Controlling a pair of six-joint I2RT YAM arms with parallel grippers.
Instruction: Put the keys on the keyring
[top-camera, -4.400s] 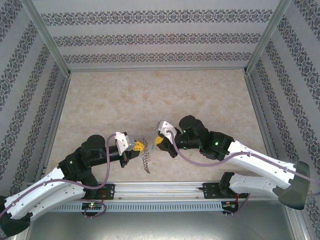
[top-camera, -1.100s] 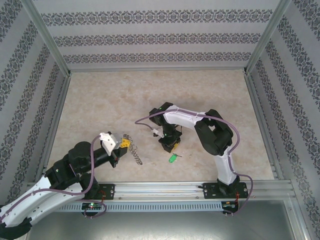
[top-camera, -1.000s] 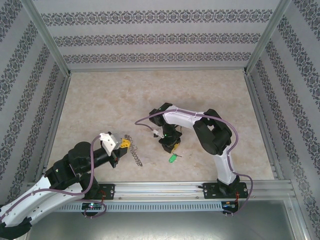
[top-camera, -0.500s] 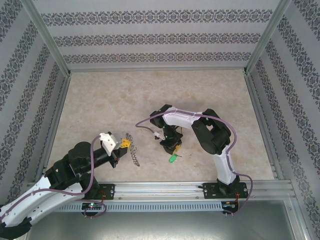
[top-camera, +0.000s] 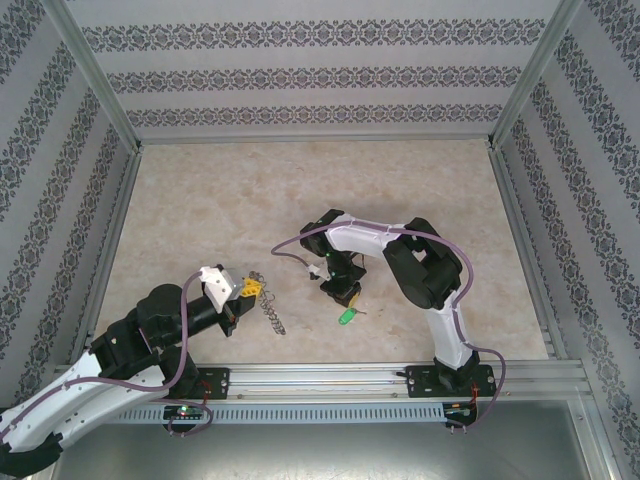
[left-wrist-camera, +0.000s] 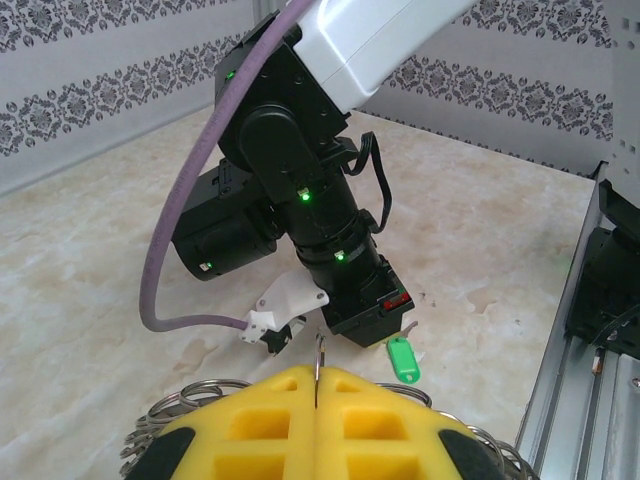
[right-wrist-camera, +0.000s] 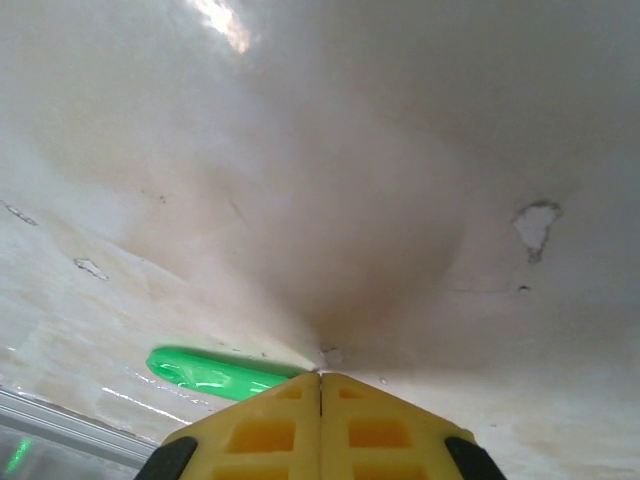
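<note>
From above, our left gripper (top-camera: 248, 289) clamps the ring (top-camera: 268, 305); the key (top-camera: 346, 316) lies on the table (top-camera: 220, 200), not yet threaded. Left wrist: pads (left-wrist-camera: 270, 420) pinch the ring's edge. Right wrist: our right gripper (right-wrist-camera: 320, 375) is clenched at the key; we cannot tell whether it grips it.

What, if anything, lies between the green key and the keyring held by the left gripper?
Nothing visible does. Only bare table separates the key from the keyring, which the left gripper holds pinched. The right gripper stands shut at the key's end, not across that path.
</note>
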